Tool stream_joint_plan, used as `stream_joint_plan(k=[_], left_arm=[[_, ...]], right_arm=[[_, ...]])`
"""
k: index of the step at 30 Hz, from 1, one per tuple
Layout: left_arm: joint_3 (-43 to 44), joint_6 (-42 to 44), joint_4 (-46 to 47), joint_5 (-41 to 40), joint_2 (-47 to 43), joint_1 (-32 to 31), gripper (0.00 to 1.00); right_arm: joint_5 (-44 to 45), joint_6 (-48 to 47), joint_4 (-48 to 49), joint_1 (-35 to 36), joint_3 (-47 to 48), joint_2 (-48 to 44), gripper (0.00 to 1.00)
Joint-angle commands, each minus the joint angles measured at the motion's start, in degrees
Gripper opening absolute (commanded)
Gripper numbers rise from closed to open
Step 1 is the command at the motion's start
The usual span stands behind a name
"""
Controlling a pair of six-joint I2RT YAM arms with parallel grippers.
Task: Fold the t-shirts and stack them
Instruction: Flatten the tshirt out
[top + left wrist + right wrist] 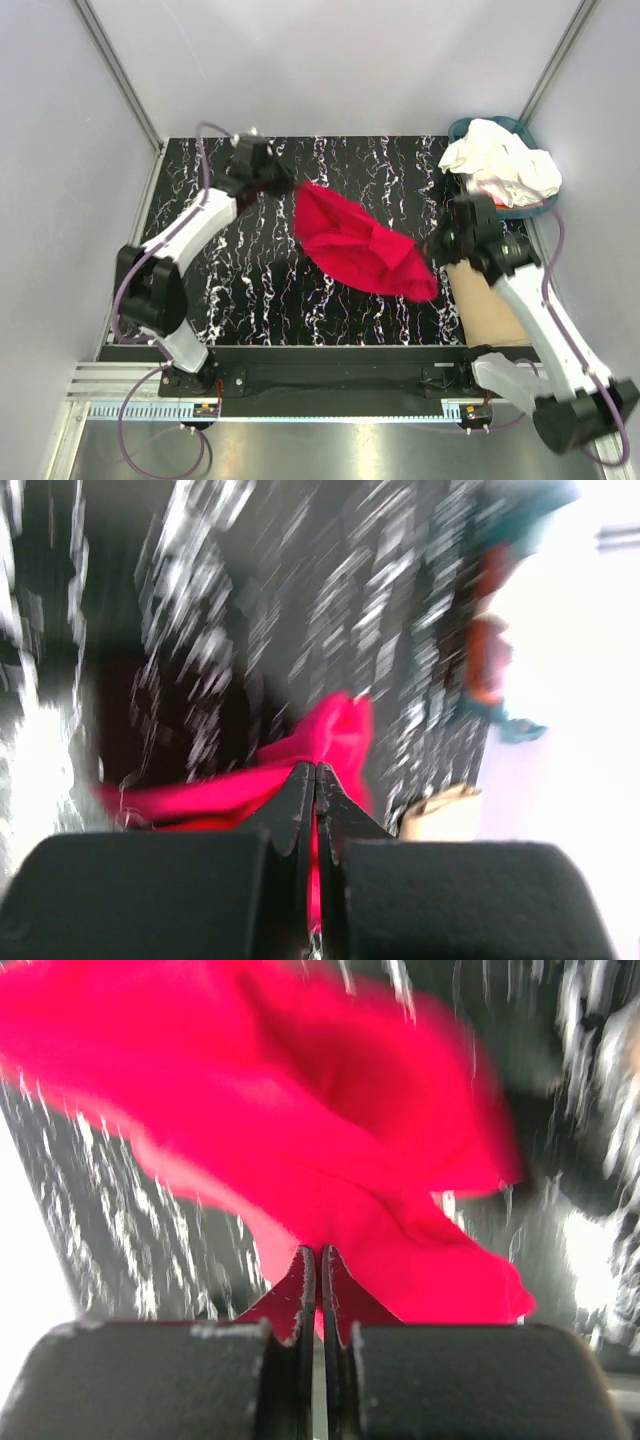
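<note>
- The red shirt is hanging in the middle of the top view, strung slantwise from upper left to lower right above the desk; it looks lifted off the surface, though the lowest fold may be brushing it
- The left pincer is gripping the shirt's upper-left end; in the left wrist view its fingers are pressing together with red cloth caught between them
- The right pincer is clamping the lower-right end; in the right wrist view its fingers are meeting on a fold, with cloth filling the frame above
- Two far-apart grips are probably being used so the shirt opens under its own weight and can be laid flat; it is sagging and bunching between them, so it is not spread yet
- Both wrist views are smearing, which suggests the arms are moving quickly
- The teal basket in the upper right corner is holding a white heap, likely the shirts waiting their turn
- A tan sheet is lying at the right edge beneath the right arm; whether it is a folded shirt starting the stack, I cannot tell
- By my reading, folding of this shirt is not yet starting, so the task is at an early point
</note>
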Motion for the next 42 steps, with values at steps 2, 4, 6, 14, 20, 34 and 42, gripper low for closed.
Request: stream_joint_plan(k=[2, 4, 6, 14, 20, 34, 42], left_arm=[[14.42, 14.57, -4.96, -9.41, -10.85, 0.62, 0.0], [19.85, 17.46, -5.31, -8.97, -12.09, 0.62, 0.0], [22.25, 18.61, -5.92, -8.27, -14.37, 0.54, 0.0], [0.24, 17.57, -8.03, -12.13, -36.22, 0.54, 0.0], [-28.24, 4.57, -22.26, -14.08, -56.16, 0.71, 0.19], [-28.72, 13.07, -30.89, -12.49, -56.61, 0.8, 0.67], [-28.88, 14.92, -23.0, -4.15, -39.53, 6.59, 0.68]], right_arm=[[14.96, -14.1, 1.33, 0.17, 25.03, 13.23, 0.0], [16.29, -17.11, 0.27, 0.08, 33.52, 16.51, 0.0], [15.42, -19.94, -0.43, 0.08, 42.67, 18.8, 0.0], [-6.88, -11.34, -0.53, 0.08, 20.81, 5.66, 0.07], [-22.99, 2.62, 2.99, 0.17, -15.33, -11.03, 0.42], [-15.18, -2.07, 1.76, 0.17, -16.38, -6.53, 0.72], [-9.3, -9.22, 3.08, 0.08, -8.02, 16.07, 0.8]])
